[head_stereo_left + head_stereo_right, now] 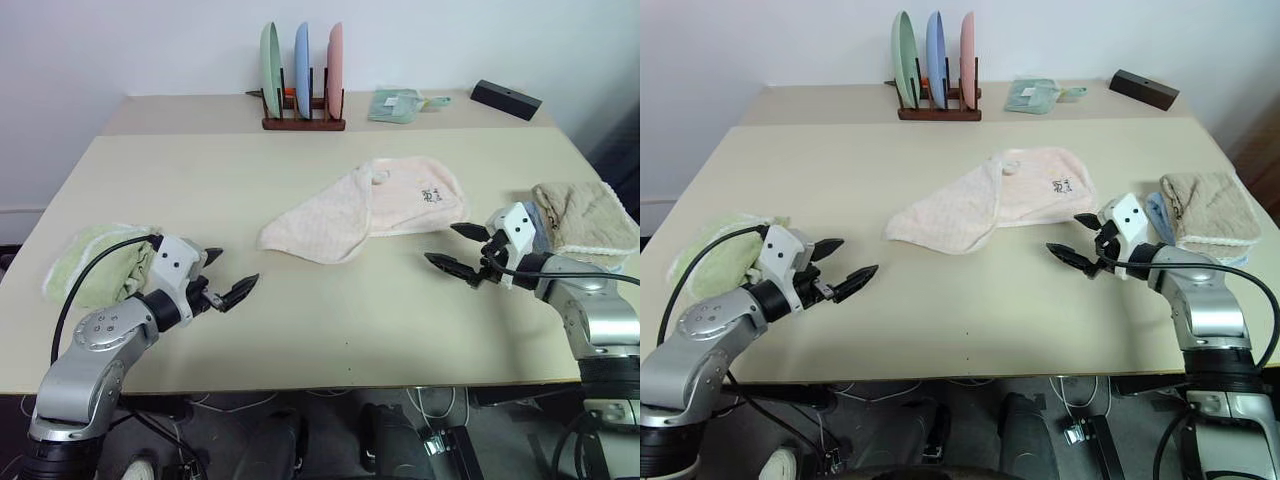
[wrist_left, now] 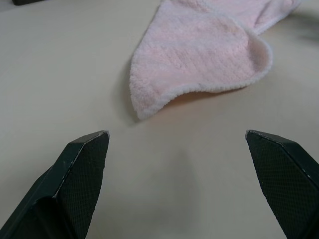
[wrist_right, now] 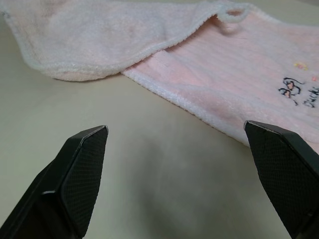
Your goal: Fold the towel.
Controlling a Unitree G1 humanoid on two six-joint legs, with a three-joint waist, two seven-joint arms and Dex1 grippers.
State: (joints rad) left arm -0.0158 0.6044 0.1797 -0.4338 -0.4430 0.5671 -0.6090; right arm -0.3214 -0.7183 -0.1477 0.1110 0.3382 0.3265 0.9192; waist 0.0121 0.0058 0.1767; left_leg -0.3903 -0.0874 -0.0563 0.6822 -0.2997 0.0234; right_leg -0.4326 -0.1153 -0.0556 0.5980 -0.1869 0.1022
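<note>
At the middle of the beige table (image 1: 300,330), the towel (image 1: 370,210) lies partly doubled over itself, its left portion flopped across the rest, its dark printed mark (image 1: 431,196) facing up and its small loop tag (image 1: 381,178) near the far edge. My left gripper (image 1: 228,277) hovers over bare tabletop toward the table's near left, fingers spread wide and holding nothing; the towel's rounded near-left corner lies ahead of it, apart from the fingertips. My right gripper (image 1: 458,250) hangs at the towel's right side, fingers likewise spread and empty (the towel's hemmed edge runs just beyond them in the right wrist view). A light green towel (image 1: 95,265) sits bunched behind my left wrist, a beige-tan towel (image 1: 585,215) behind my right. At the back, a wooden rack (image 1: 303,122) holds three upright plates (image 1: 302,58).
</note>
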